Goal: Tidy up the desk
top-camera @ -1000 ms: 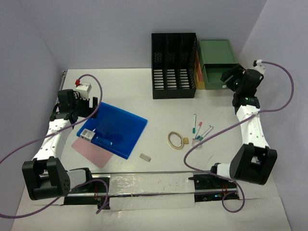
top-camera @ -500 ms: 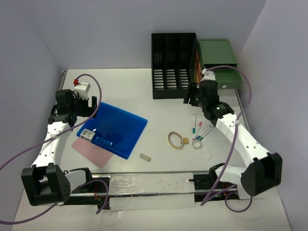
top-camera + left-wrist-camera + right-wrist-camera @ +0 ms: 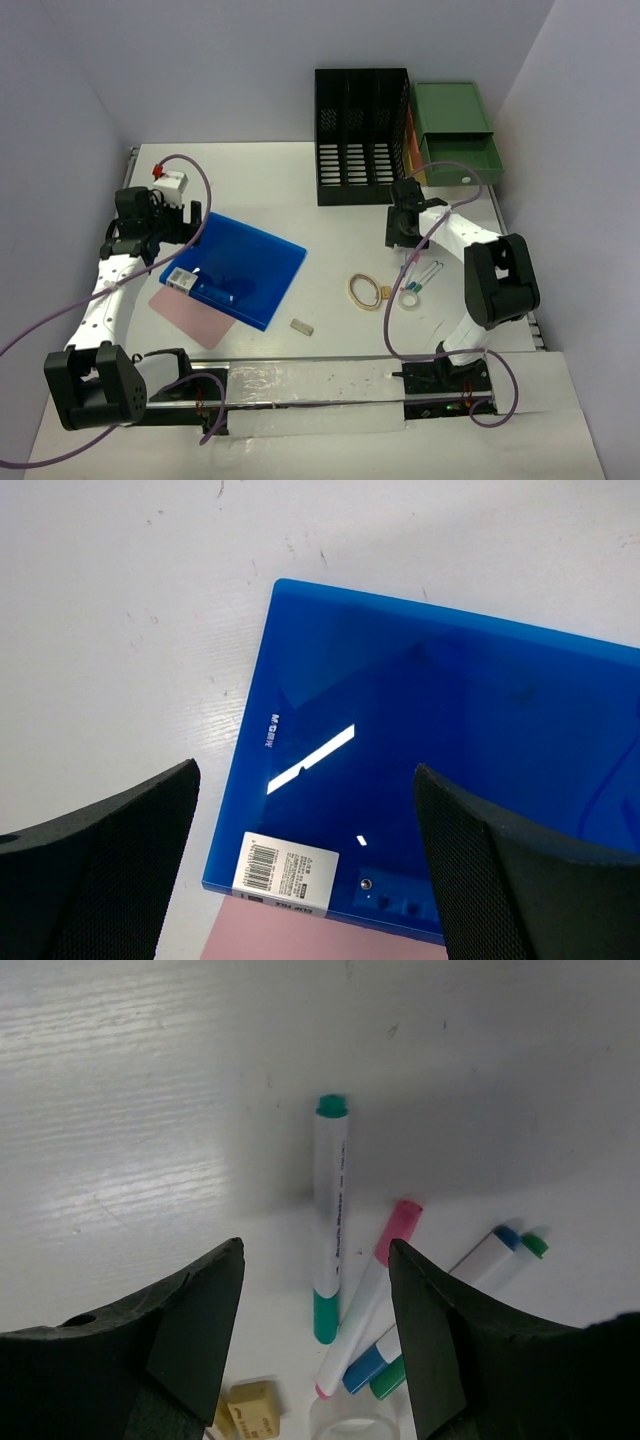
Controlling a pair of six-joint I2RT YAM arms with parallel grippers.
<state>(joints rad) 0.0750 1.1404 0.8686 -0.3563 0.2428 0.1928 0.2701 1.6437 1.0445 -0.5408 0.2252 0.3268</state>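
Note:
The white desk point(image 3: 270, 190) carries a blue folder point(image 3: 238, 268) that lies partly over a pink sheet point(image 3: 190, 315). My left gripper point(image 3: 183, 222) hangs open above the folder's left end point(image 3: 420, 740), behind its barcode label point(image 3: 286, 872), with nothing between the fingers. My right gripper point(image 3: 400, 230) is open and hovers over several markers point(image 3: 415, 268). In the right wrist view a teal-capped marker point(image 3: 330, 1210) lies between the fingertips, a pink one point(image 3: 375, 1290) beside it, and blue and green ones point(image 3: 480, 1265) to the right.
A black file rack point(image 3: 362, 135) and a green drawer unit point(image 3: 455, 135) with its top drawer pulled out stand at the back right. A roll of masking tape, a tan eraser point(image 3: 386, 292), a tape roll point(image 3: 409, 297) and a small grey block point(image 3: 302, 325) lie near the markers.
My right arm has swung from the drawer unit at the back right down and left to above the markers, its jaws narrowing a little. The left arm has stayed put.

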